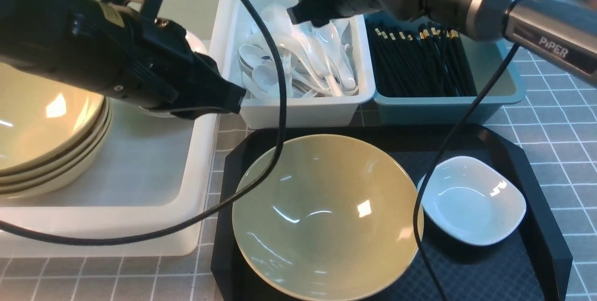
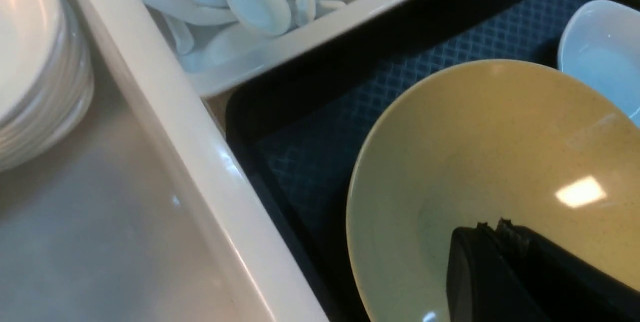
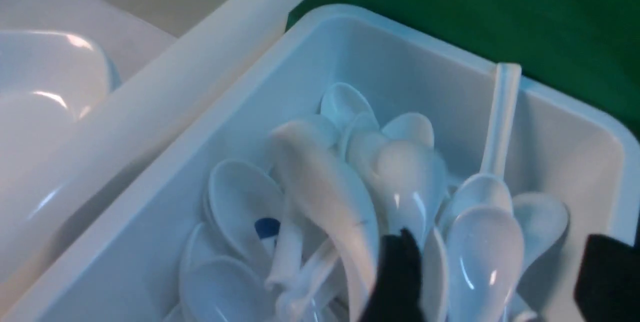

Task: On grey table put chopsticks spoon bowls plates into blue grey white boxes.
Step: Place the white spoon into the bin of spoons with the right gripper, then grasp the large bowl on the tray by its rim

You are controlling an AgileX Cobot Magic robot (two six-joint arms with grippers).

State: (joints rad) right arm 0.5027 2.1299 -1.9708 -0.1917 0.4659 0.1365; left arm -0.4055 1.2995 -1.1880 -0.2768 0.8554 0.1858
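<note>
One olive-yellow bowl (image 1: 326, 217) and one small white plate (image 1: 473, 200) rest on the black tray (image 1: 536, 198). My left gripper (image 1: 233, 100) is shut and empty, and hangs by the bowl's (image 2: 475, 137) left side. My right gripper (image 1: 298, 11) hovers open over the white box (image 1: 303, 109), with the piled spoons (image 3: 480, 252) under its spread fingers (image 3: 400, 267) and nothing gripped. One spoon (image 3: 325, 197) on the pile is blurred. Chopsticks (image 1: 419, 63) fill the blue box (image 1: 438, 109). Several stacked bowls (image 1: 42, 137) sit in the large white box (image 1: 140, 226).
A stack of white plates (image 2: 30, 62) sits at the back of the large white box, partly hidden behind my left arm. A black cable (image 1: 280, 105) droops across the tray and bowl. The grey gridded table (image 1: 559, 119) shows to the right of the tray.
</note>
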